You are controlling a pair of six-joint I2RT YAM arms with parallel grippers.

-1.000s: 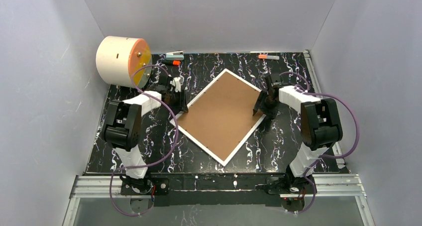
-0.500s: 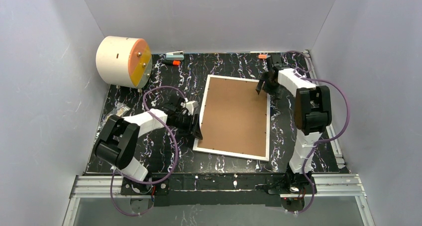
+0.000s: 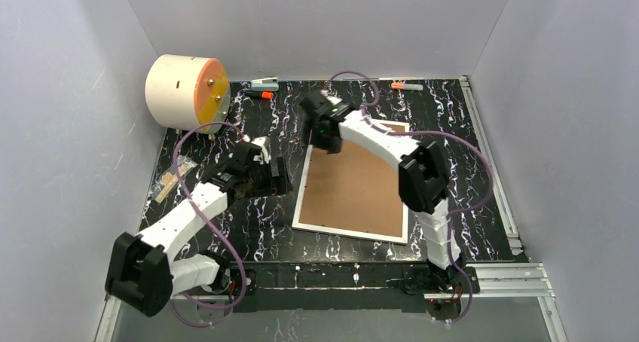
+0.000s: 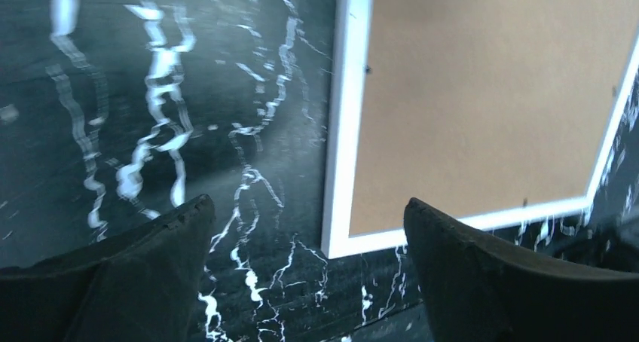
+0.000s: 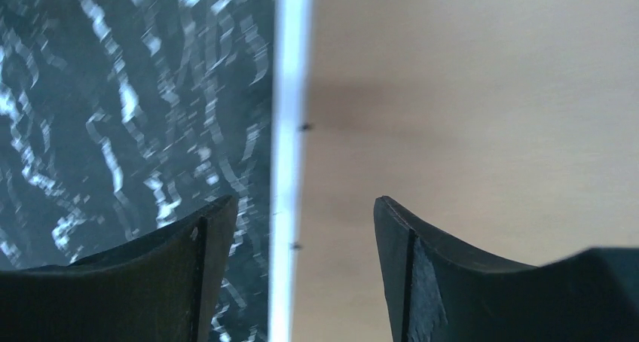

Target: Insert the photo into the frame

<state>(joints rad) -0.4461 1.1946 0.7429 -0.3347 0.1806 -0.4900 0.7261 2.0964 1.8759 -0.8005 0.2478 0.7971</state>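
Observation:
The frame (image 3: 354, 184) lies face down on the black marbled table, brown board back up, thin white edge all round. No photo shows in any view. My left gripper (image 3: 280, 180) stands open just left of the frame's left edge. In the left wrist view its fingers (image 4: 305, 203) hold nothing, and the frame's near corner (image 4: 335, 244) lies on the table between them. My right gripper (image 3: 325, 138) hovers open at the frame's far left corner. In the right wrist view its fingers (image 5: 305, 200) straddle the white edge (image 5: 290, 131) without closing on it.
A white drum with an orange face (image 3: 184, 92) stands at the back left. A small stapler-like item (image 3: 264, 81) and an orange marker (image 3: 260, 94) lie near it; another marker (image 3: 405, 87) lies at the back right. A small packet (image 3: 169, 182) sits by the left edge.
The frame has turned from a diamond to nearly square with the table. My left gripper opened and drew back from its left edge. My right arm swung from the right side to the far left corner.

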